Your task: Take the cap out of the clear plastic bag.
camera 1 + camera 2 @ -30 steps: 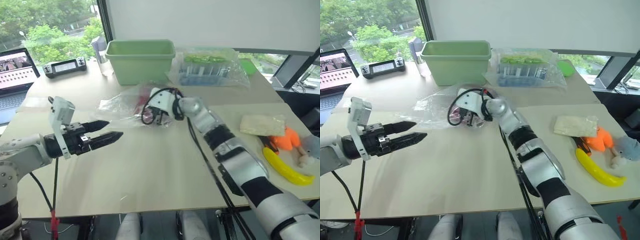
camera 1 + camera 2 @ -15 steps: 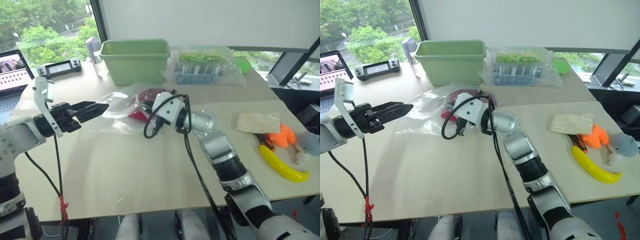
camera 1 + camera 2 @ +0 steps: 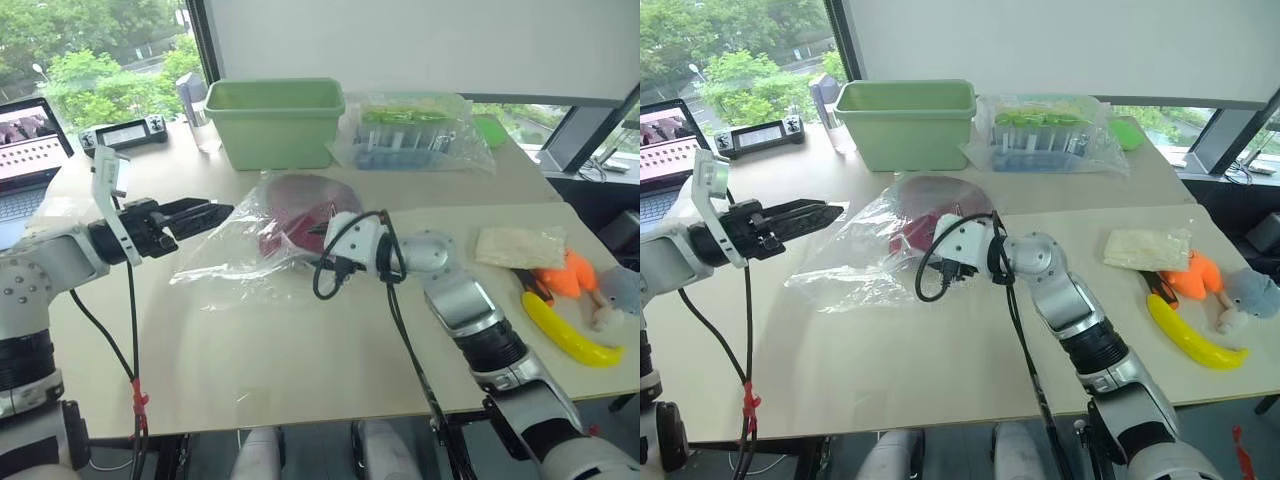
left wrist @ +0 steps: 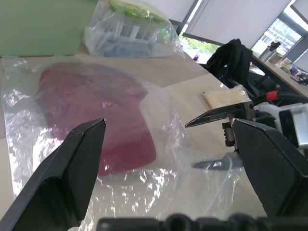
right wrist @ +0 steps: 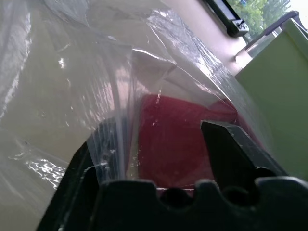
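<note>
On the surface (image 3: 300, 340), the clear plastic bag (image 3: 235, 255) lies in front of the green bin (image 3: 278, 120), the cap (image 3: 298, 208) inside it. Our right hand (image 5: 159, 154) gapes at the bag's mouth; our left hand (image 4: 168, 139), fingers spread, hovers beside the bag. We should pin film, then pinch only fabric.

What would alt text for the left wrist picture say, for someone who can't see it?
A dark red cap lies inside a clear plastic bag on a pale table, seen between two open black fingers. Another open gripper reaches in from the right side.
</note>
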